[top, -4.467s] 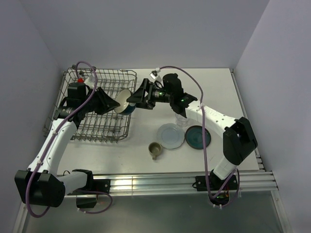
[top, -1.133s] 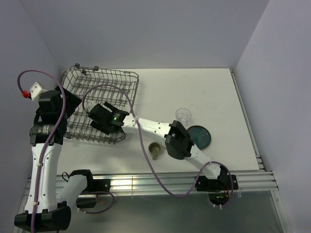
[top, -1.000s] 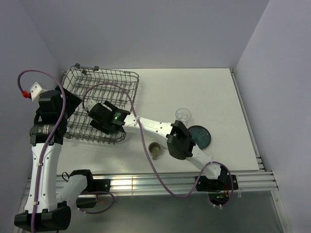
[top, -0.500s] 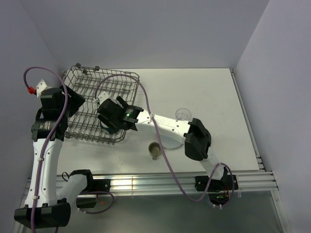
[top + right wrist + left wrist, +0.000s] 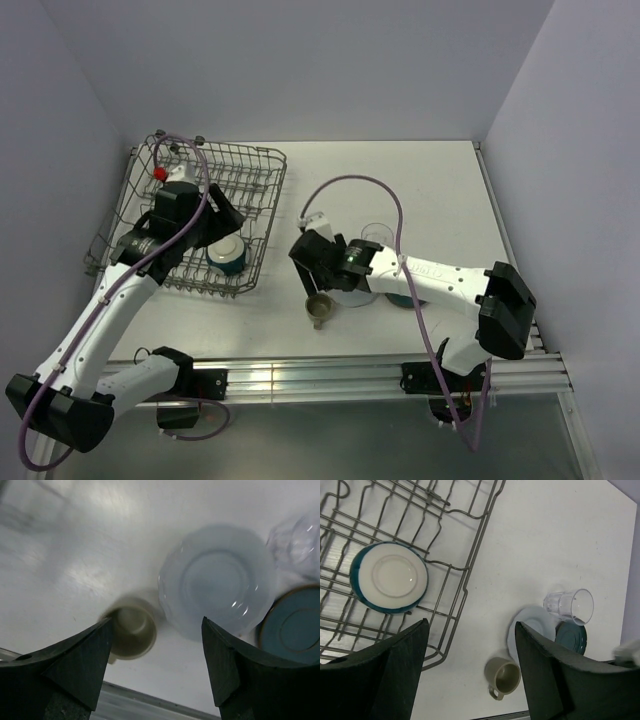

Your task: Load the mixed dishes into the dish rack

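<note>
Bowl in dish rack below slanted left gripper; right gripper over mug; both wide apart, empty.

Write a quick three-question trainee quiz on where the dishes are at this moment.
1. True or false: the bowl lies inside the dish rack.
2. The mug stands: A in the dish rack; B on the table; C inside the bowl.
3. How many dishes are outside the dish rack?

Key: 1 true; 2 B; 3 four.
</note>
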Robot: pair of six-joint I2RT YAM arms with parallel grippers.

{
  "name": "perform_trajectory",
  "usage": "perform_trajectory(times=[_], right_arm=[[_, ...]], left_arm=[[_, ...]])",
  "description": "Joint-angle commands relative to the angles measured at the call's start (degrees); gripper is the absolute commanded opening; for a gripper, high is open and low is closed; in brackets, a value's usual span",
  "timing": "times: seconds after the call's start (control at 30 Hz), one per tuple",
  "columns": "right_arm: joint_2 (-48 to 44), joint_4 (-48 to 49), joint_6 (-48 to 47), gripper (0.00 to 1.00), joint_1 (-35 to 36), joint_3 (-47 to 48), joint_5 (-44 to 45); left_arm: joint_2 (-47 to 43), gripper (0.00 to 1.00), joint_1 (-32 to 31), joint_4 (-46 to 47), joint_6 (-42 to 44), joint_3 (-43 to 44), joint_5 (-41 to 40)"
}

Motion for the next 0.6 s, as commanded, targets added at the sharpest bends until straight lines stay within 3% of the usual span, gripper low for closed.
perform_trajectory(times=[0.0,0.1,0.37,0.5,0.57], right_arm=[[-3.4,4.3,6.8,0.77,0.4,-8.0,-4.8],[-5.1,8.8,8.6,0.70,0.3,-15.3,-6.8],[-2.6,14.2,10.0,0.59,0.4,-17.9,-9.8],[-1.4,14.6,10.1,0.27,0.5,-17.1,-10.3],[-1.3,14.5,10.2,0.25,0.5,-17.0,-9.8]], left_arm=[[-0.9,0.75,-1.9,3.9,-2.1,-1.6,-1.5],[-0.9,0.75,-2.8,5.7,-2.8,-2.4,-0.1],[-0.6,0.75,-7.1,5.1,-3.2,-1.7,-1.5],[-1.1,0.75,-7.7,4.2,-2.8,-1.6,-2.3],[-1.3,0.76,-7.7,4.0,-2.6,-1.7,-2.2]])
